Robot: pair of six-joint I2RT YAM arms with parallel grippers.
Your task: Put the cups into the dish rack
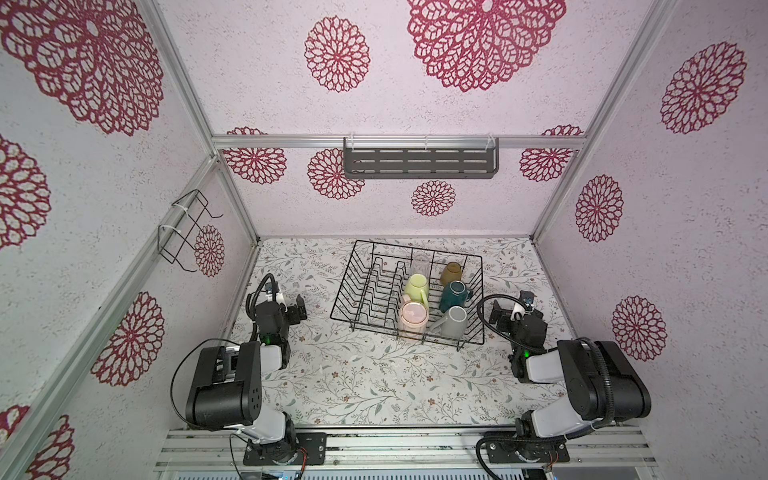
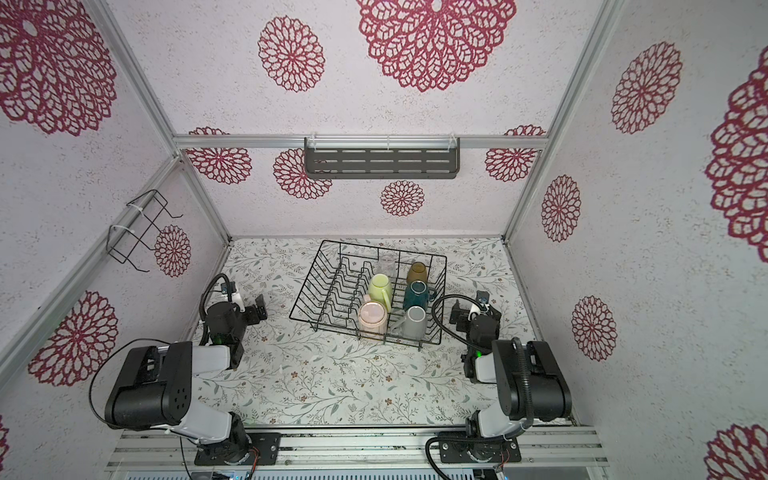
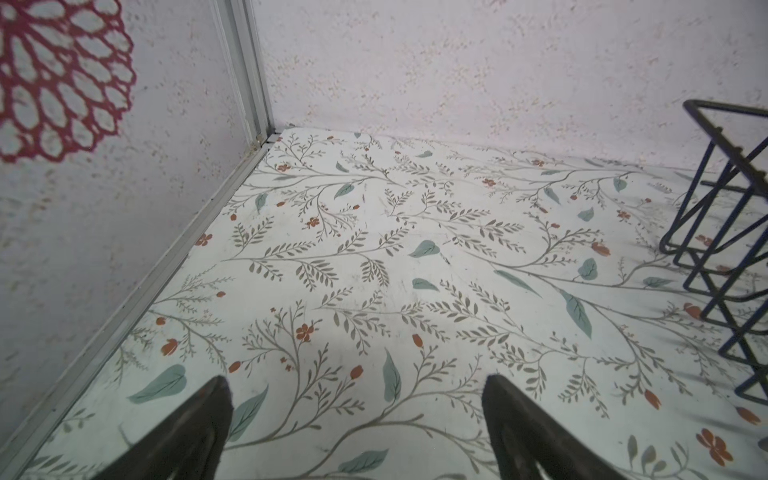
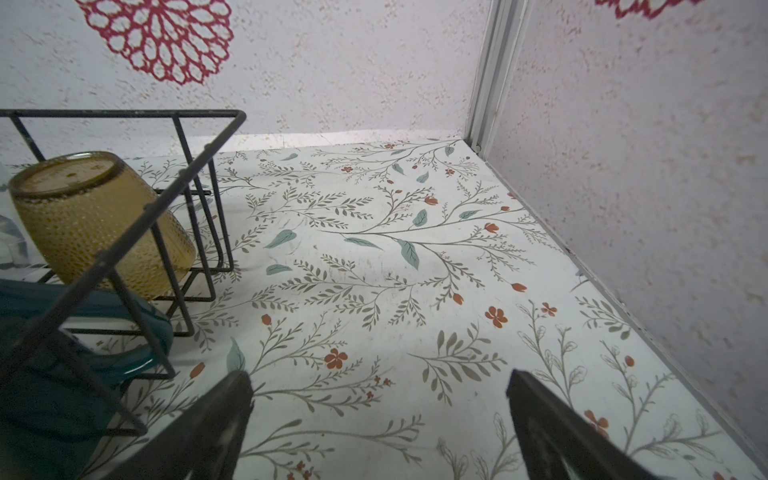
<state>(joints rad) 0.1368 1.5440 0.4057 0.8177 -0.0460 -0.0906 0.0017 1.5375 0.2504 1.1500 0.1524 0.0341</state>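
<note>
In both top views the black wire dish rack [image 1: 374, 286] [image 2: 336, 286] sits at the back middle of the floral table. Its right half holds all six cups: clear glass [image 1: 420, 262], amber tumbler [image 1: 451, 272], yellow-green mug [image 1: 416, 287], teal mug [image 1: 455, 295], pink mug [image 1: 412, 318] and grey mug [image 1: 454, 322]. My left gripper [image 1: 300, 311] [image 3: 356, 380] hangs open and empty left of the rack. To the rack's right, my right gripper [image 1: 496, 316] [image 4: 379, 374] is open and empty too. The right wrist view shows the amber tumbler [image 4: 91, 220] upside down behind the rack's wires.
A grey slotted shelf [image 1: 419, 162] hangs on the back wall. On the left wall is a small bent wire holder [image 1: 185, 230]. Side walls with aluminium posts stand close beside each arm. The rack's corner [image 3: 723, 208] shows in the left wrist view.
</note>
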